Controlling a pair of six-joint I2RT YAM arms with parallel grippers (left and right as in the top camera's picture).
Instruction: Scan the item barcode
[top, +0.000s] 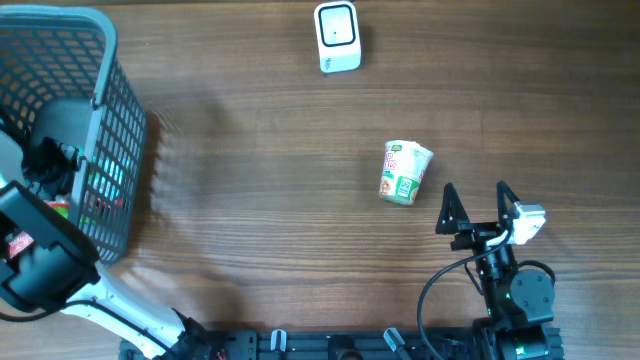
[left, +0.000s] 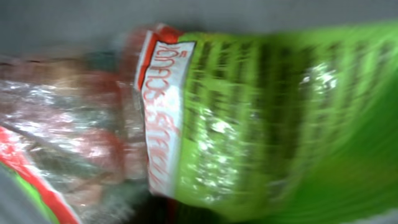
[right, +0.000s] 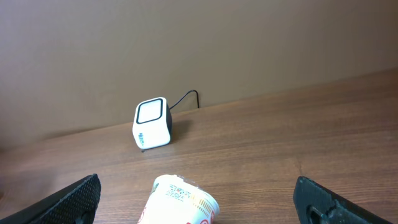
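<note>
Green packet (left: 267, 118): in grey basket (top: 110, 120), right up against left tool (top: 48, 165) | left tool: closed tight, cannot tell if it has hold | right tool (top: 476, 192): wide open, empty, near noodle cup (top: 404, 172) on desk (top: 250, 200)

On my feed it's a brown wood-grain table (top: 260, 200). A gray mesh basket (top: 120, 130) sits on the left end, running off the edge of the overhead view. A little white scanner (top: 337, 37) stands near the far edge, with its dark cable (right: 186, 96) trailing off behind it. A noodle cup (top: 404, 172) lies on its side right of the middle, well apart from both.
</note>
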